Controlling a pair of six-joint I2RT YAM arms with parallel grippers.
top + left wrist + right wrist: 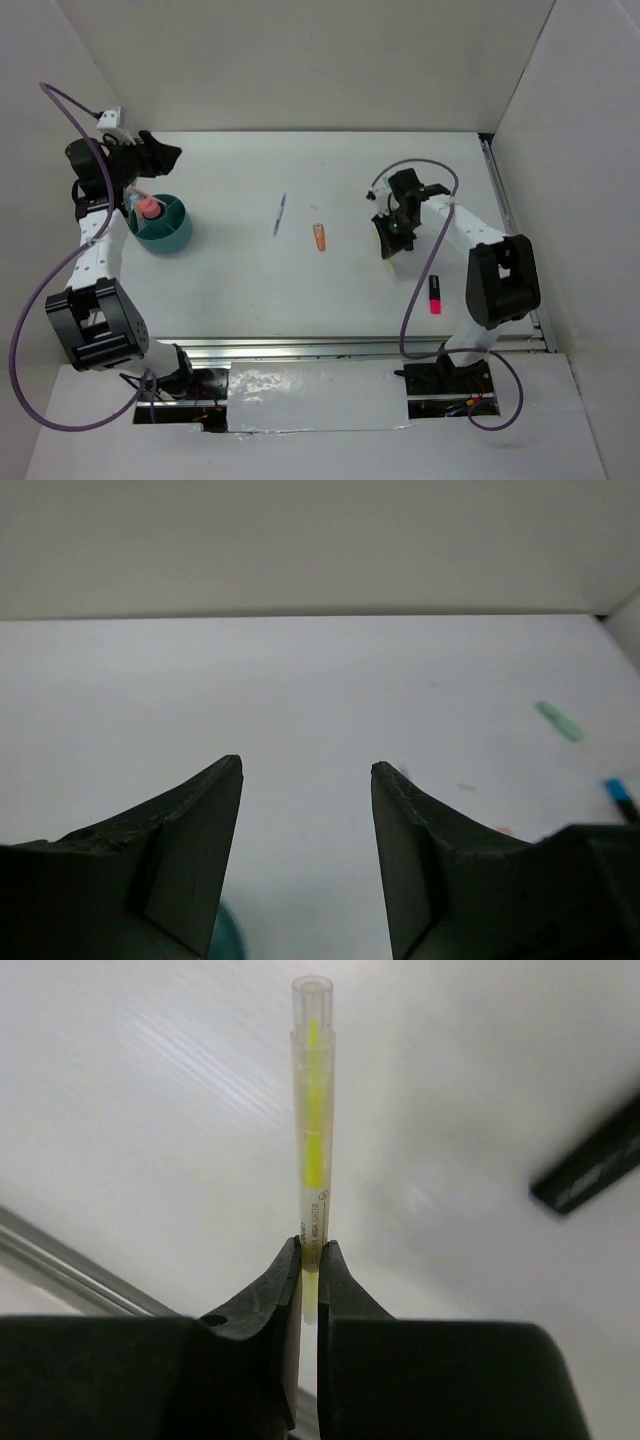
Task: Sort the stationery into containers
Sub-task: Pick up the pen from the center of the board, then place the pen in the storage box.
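Note:
The round teal tub point(172, 236) stands at the far left with a stubby pink-capped tube point(149, 208) in it. My left gripper point(168, 157) hovers just behind the tub, open and empty; in the left wrist view point(306, 770) its jaws stand wide apart over bare table, with a sliver of the tub point(228, 935) below. My right gripper point(389, 248) is right of centre, shut on a clear yellow highlighter point(312, 1110) that sticks out past the fingertips point(288, 1260). A thin blue pen point(280, 213), an orange marker point(319, 237) and a pink highlighter point(435, 294) lie on the table.
White walls enclose the table on three sides. A metal rail point(350, 347) runs along the near edge. The left wrist view shows a green piece point(558, 721) and a blue-tipped one point(620, 793) far right. A dark bar-shaped thing point(590, 1165) lies near my right gripper.

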